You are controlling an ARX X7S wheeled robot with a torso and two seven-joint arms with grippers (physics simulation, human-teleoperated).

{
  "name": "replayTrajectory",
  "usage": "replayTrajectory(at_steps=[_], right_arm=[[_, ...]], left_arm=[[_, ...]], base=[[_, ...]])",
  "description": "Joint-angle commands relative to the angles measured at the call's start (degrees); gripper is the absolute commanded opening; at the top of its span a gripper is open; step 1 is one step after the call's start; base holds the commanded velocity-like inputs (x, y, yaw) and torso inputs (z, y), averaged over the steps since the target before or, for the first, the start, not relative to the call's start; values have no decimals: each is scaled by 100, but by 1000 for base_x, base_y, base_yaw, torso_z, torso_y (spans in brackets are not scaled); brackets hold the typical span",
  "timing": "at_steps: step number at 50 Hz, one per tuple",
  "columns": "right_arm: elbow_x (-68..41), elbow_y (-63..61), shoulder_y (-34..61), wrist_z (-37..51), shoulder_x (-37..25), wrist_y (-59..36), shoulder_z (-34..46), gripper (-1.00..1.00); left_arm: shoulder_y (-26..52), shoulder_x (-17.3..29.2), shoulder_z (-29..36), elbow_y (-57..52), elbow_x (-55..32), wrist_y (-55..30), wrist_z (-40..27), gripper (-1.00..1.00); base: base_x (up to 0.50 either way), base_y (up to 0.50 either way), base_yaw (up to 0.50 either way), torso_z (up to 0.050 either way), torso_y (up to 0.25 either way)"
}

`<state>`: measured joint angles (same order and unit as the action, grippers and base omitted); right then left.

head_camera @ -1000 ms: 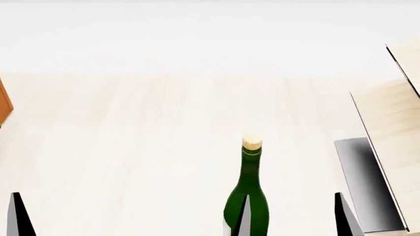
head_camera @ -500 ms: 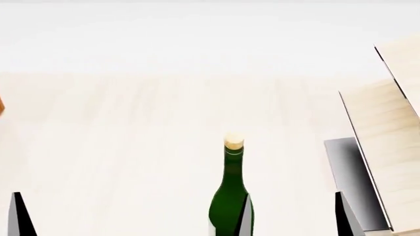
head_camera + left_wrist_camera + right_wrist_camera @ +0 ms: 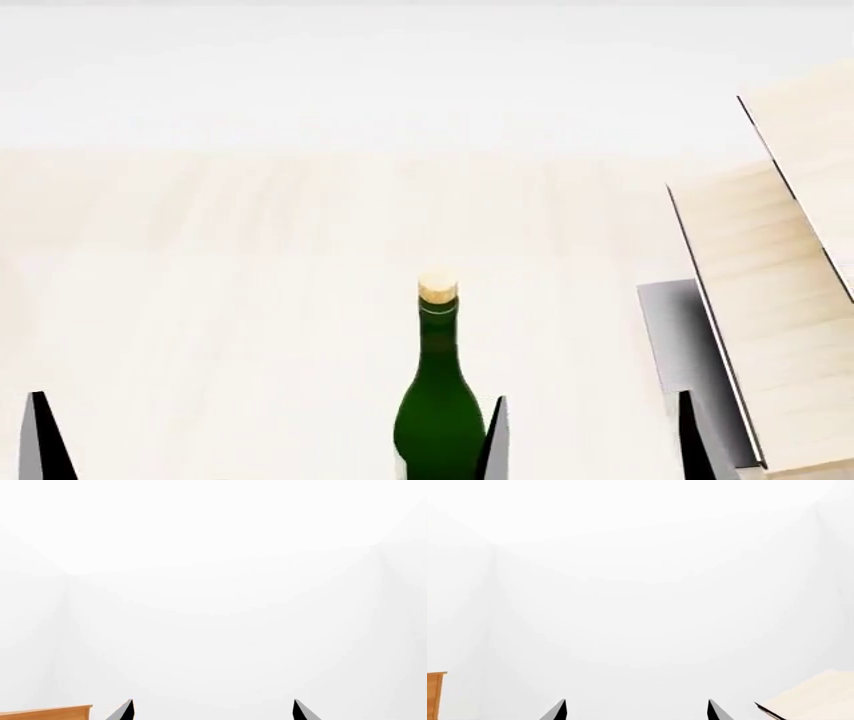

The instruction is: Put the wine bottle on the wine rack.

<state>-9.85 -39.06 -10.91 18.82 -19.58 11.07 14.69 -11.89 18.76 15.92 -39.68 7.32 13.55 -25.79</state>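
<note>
The wine bottle (image 3: 435,405), dark green with a pale cork, stands upright on the pale wood table (image 3: 267,300) at the bottom middle of the head view. The wine rack (image 3: 767,300), two slanted pale boards on a grey base (image 3: 674,340), stands to its right; one board edge shows in the right wrist view (image 3: 817,697). My right gripper (image 3: 591,445) is open and empty, between the bottle and the rack, its left fingertip (image 3: 495,440) just beside the bottle. It also shows open in its wrist view (image 3: 637,711). My left gripper (image 3: 213,711) is open and empty; only one fingertip (image 3: 40,440) shows in the head view.
An orange-brown cabinet shows at the edge of the left wrist view (image 3: 47,712) and of the right wrist view (image 3: 434,695). White walls lie beyond the table. The bottle's lower part is below the head view.
The head view has swung right: the bottle and the rack have shifted left in it, and the cabinet has left its left edge. Both grippers keep their place and stay open.
</note>
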Motion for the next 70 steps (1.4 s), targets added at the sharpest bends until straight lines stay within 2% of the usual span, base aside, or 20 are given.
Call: replayTrajectory(at_steps=[1,70], right_arm=[[-4,-2,1,22,-21,4,22,100],[-29,12,42,154,-133,16,104,100]], left_arm=[[-1,20,18,-1,-2,8,-27,100],[28,142,107,27,-8,37,-166,100]], base=[[0,-70,0,0,0],[0,-69,0,0,0]])
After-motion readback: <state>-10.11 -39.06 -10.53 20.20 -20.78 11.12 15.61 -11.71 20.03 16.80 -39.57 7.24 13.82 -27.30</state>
